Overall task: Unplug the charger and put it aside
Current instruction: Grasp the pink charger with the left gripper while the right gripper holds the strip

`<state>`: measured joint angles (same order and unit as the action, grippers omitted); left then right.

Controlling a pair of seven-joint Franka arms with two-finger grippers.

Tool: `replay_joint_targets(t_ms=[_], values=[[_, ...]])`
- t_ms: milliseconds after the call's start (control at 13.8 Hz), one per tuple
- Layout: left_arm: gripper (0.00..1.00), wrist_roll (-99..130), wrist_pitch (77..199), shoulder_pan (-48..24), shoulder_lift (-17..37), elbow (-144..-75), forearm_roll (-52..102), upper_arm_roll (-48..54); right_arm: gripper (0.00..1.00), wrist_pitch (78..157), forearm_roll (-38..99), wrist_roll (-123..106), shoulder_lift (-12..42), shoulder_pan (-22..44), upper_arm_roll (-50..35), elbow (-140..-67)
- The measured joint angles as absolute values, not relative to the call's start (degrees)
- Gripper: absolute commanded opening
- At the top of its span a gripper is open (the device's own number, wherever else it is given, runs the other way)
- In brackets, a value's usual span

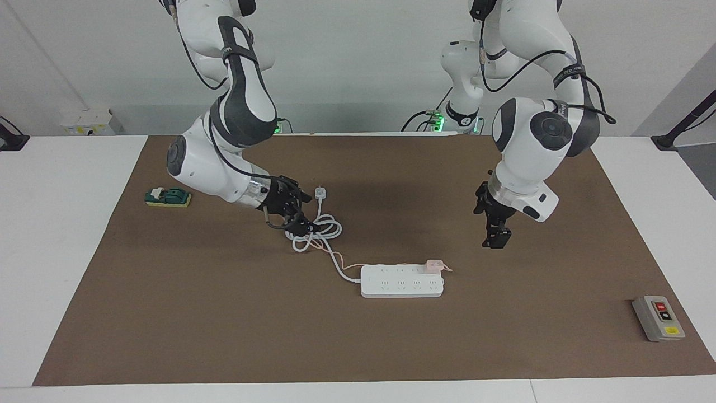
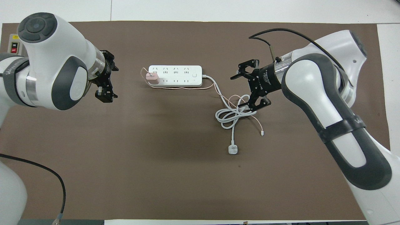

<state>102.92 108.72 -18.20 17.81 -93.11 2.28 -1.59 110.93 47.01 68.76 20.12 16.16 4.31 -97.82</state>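
A small pale pink cube of a charger [image 1: 433,264] [image 2: 152,78] sits plugged into the end socket of a long white power strip [image 1: 401,281] [image 2: 175,76], at the end toward the left arm, on the row of sockets nearer the robots. Its thin pink cable [image 1: 335,258] [image 2: 184,89] loops out at the plug, runs along the strip's nearer edge and trails into a loose coil of thicker white cord [image 1: 319,229] [image 2: 232,115] that ends in a small white plug [image 1: 320,193] [image 2: 233,149] lying nearer the robots. All rest on a brown mat [image 1: 224,313] [image 2: 156,156] covering the white surface [image 1: 56,224]. The right gripper [image 1: 296,221] [image 2: 250,86] is high above the cord coil, its jaws spread wide. The left gripper [image 1: 497,238] [image 2: 104,90] hangs above the mat, off the charger's end of the strip, jaws pointing down and spread wide. A grey switch box [image 1: 658,318] [image 2: 14,47] and a green block [image 1: 168,197] lie near opposite mat edges.
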Motion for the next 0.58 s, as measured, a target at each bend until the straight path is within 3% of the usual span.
replay_joint_targets(t_ms=[361,578], values=[[1.00,110.52,108.68,-22.56,23.13,-90.75,2.25,-1.57,1.00,119.33,56.23,71.56,30.77,20.95,4.29,-92.26],[1.00,111.78,108.67,-22.92,24.91,-88.58,2.29,-1.61,1.00,120.41,57.45,76.48,36.75,22.02,4.30,-86.28]])
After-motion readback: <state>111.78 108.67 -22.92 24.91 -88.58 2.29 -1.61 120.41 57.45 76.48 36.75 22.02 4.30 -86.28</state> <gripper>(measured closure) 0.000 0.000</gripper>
